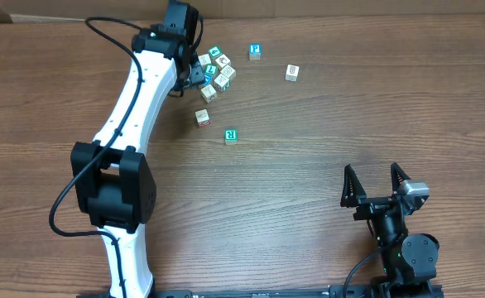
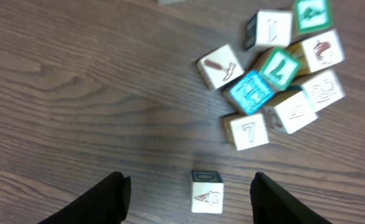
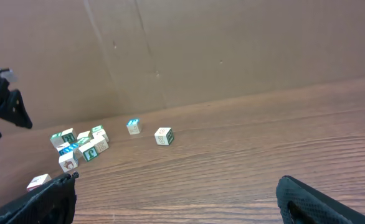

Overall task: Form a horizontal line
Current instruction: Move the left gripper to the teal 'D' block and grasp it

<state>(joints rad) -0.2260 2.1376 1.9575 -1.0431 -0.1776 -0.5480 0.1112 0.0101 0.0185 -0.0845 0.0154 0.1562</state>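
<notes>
the overhead shows the green r cube (image 1: 231,135) and red-marked cube (image 1: 202,117) lying apart, below the cluster (image 1: 216,73). the left gripper (image 2: 187,194) is parted, astride a lone cube (image 2: 207,191), untouching. the right gripper (image 1: 376,184) gapes wide, empty.

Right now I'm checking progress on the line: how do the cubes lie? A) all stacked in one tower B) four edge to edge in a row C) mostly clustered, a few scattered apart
C: the cluster of cubes sits bunched by the left gripper, with the green R cube and the red-marked cube lying apart.
</notes>
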